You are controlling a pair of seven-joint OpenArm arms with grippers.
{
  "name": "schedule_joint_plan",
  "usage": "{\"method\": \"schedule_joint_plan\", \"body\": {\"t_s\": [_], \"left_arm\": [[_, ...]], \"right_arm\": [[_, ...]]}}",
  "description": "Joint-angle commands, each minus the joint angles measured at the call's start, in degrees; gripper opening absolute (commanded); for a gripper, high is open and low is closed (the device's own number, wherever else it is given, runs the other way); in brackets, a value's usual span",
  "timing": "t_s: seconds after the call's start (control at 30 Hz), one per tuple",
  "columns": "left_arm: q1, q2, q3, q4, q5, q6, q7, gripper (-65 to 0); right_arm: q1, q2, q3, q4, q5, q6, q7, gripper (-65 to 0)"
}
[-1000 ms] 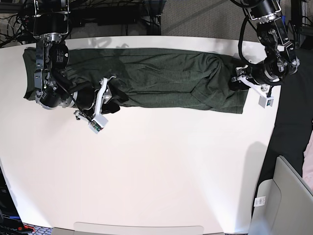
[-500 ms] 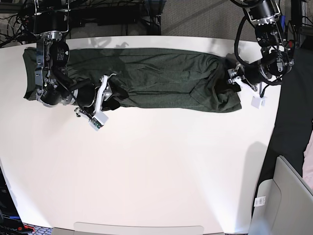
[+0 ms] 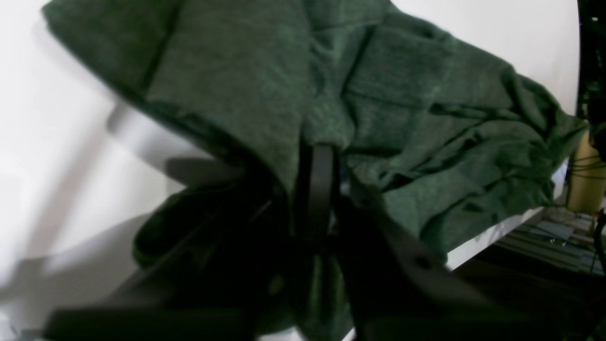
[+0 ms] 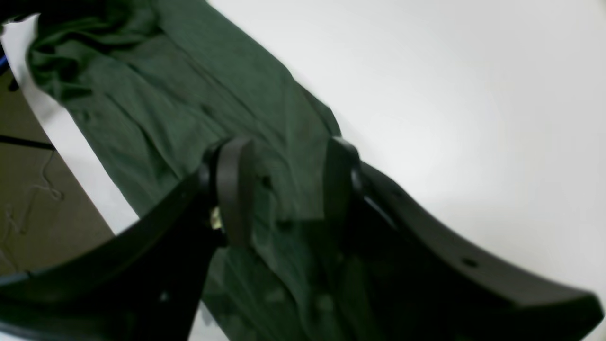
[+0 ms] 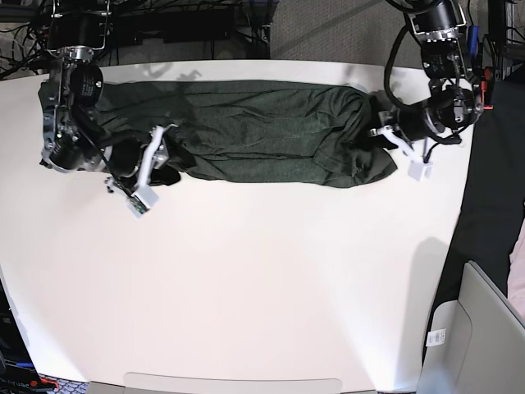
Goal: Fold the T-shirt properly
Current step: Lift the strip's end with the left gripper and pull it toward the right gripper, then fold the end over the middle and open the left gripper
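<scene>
Along the far edge of the desk (image 5: 246, 279) the T-shirt (image 5: 271, 135) lies as a long band running nearly from the left corner to the right one. Over the last second the left gripper (image 5: 384, 138) has moved in from beyond the shirt's right end and pressed together on the cloth there, so that end now looks bunched and pulled inward, shorter than it was. The right gripper (image 5: 160, 160) has slid leftward along the near hem, its jaws standing apart throughout. I judge that one end is now secured for a lengthwise fold, while the other end is not yet clearly gripped.

From the left wrist, fabric rises in a peak straight out of the closed left gripper (image 3: 319, 189), a pinch the base view hides behind the arm. From the right wrist, the right gripper (image 4: 284, 184) straddles the shirt's edge with cloth between its spread fingers (image 4: 234, 184); whether they touch it I cannot tell.
</scene>
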Motion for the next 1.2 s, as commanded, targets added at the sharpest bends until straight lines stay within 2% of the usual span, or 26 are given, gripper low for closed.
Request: {"method": "schedule_joint_plan", "body": {"t_s": [0.0,0.17,0.3,0.53,0.63,0.87,1.17], "left_arm": [[-0.38,-1.70,-2.13,0.82,-0.65,0.00,-0.29,-64.9],[-0.38,-3.72,-8.19,0.65,-0.65,0.00,-0.29,-64.9],[-0.38,-5.65,-8.98,0.65,-0.65,0.09,-0.29,-64.9],[-0.29,-5.65,-11.18,1.26,-0.83,0.26,-0.20,-64.9],[1.90,-5.30,-10.83,6.63,-0.91,0.26,0.07,-64.9],[4.10,2.35,-4.32,20.61,-1.00,0.18,0.42,-64.9],[4.63,12.90,6.23,23.51,-1.00,0.09,0.42,-64.9]], "right_arm": [[0.38,1.27,1.40,0.98,0.81,0.32,0.81,-40.2],[-1.02,2.59,5.71,1.07,0.81,0.32,0.55,-40.2],[-1.73,2.59,7.03,2.57,0.81,0.32,0.55,-40.2],[-1.90,2.59,7.11,2.92,0.81,0.32,0.55,-40.2],[-2.34,2.59,7.20,2.92,0.81,0.32,0.72,-40.2],[-2.43,2.59,7.20,2.92,0.72,0.32,0.81,-40.2],[-3.48,2.68,12.13,2.92,0.72,0.32,0.55,-40.2]]}}
